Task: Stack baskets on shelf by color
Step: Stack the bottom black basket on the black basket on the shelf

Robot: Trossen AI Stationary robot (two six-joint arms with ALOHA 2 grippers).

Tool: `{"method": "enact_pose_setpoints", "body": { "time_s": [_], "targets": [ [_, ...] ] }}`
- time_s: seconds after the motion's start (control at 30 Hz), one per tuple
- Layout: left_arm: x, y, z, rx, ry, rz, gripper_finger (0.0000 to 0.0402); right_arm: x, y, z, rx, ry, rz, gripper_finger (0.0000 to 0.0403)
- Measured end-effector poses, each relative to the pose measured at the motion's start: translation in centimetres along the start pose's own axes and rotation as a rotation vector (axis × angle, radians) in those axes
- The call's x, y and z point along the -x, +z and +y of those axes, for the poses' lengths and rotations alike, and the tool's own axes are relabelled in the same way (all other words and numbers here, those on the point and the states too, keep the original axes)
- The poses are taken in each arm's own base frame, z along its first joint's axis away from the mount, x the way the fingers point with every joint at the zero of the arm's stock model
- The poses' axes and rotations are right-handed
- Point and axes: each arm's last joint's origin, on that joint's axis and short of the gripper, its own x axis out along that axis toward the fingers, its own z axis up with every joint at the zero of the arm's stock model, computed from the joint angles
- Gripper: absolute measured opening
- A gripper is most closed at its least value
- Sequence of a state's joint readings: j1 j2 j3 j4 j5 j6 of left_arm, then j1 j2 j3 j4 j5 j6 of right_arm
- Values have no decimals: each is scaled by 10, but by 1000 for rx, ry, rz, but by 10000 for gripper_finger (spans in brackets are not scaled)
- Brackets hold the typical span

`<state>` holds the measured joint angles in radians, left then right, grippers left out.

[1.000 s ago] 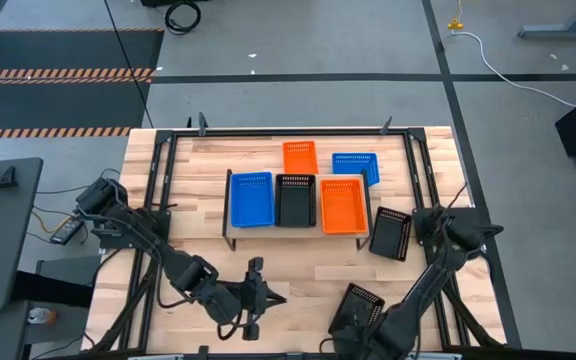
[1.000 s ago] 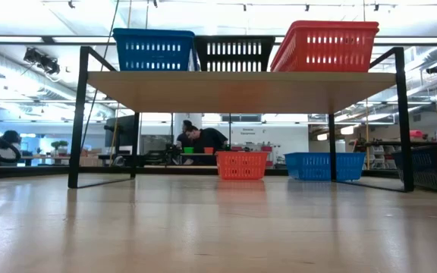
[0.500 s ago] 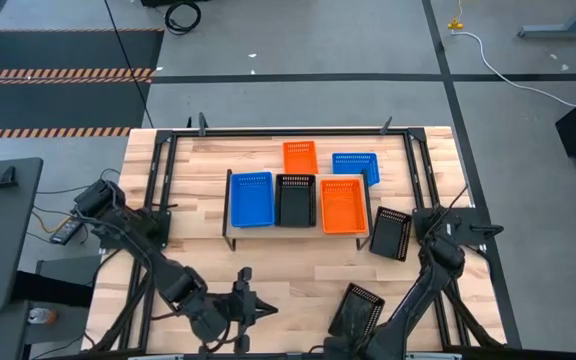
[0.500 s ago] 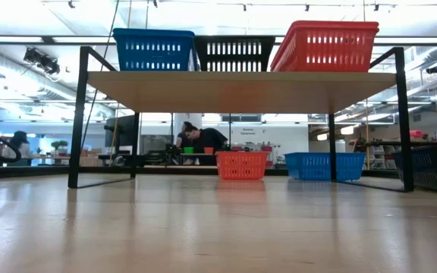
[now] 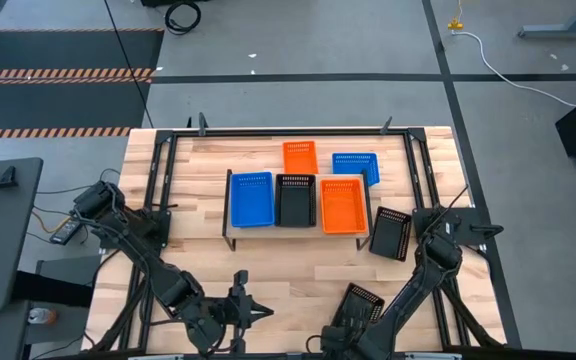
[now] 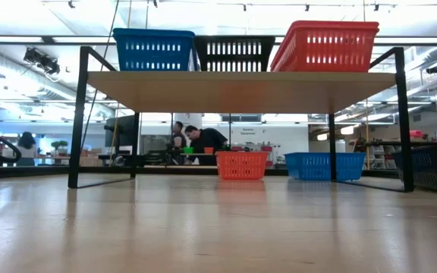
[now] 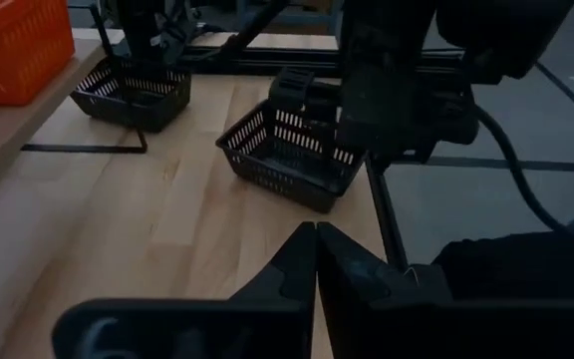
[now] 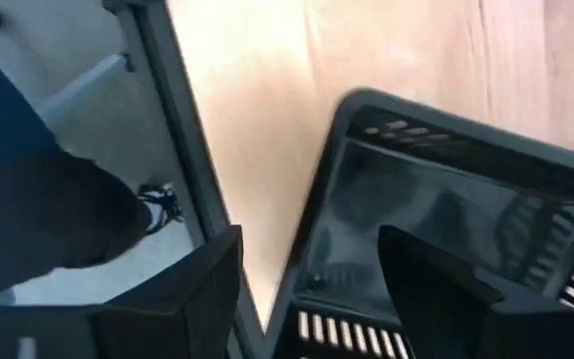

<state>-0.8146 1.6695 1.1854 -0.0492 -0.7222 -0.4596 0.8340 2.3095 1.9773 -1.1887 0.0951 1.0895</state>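
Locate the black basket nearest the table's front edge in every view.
High view: black basket at bottom right, by the right arm.
Low view: not in it.
Left wrist view: centre, near the table edge.
Right wrist view: fills the right side, under the open right pincer.
Shared landmark: the table's dark frame rail.

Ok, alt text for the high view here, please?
Seen from above, a shelf holds a blue basket, a black basket and an orange basket side by side. Both arms sit at the table's near edge, the right gripper over another black basket.
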Motion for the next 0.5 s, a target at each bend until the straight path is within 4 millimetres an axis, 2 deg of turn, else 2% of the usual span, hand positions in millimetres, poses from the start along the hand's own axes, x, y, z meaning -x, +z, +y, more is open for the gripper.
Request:
{"method": "enact_pose_setpoints", "body": {
  "time_s": [0.13,0.23,0.4,0.5],
  "targets": [
    [-1,1,1,6,3,-1,14,-9,-2,-8,8,-70,8,233],
    [-1,1,1,23,2,-3,16,-19,-4,-15,10,-126,19,198],
    [0,0,0,32,-1,-3,20,-38,-8,-19,26,-110,43,96],
    [1,0,-1,35,-7,-2,16,-39,-10,-20,54,-104,77,23]
  ]
}}
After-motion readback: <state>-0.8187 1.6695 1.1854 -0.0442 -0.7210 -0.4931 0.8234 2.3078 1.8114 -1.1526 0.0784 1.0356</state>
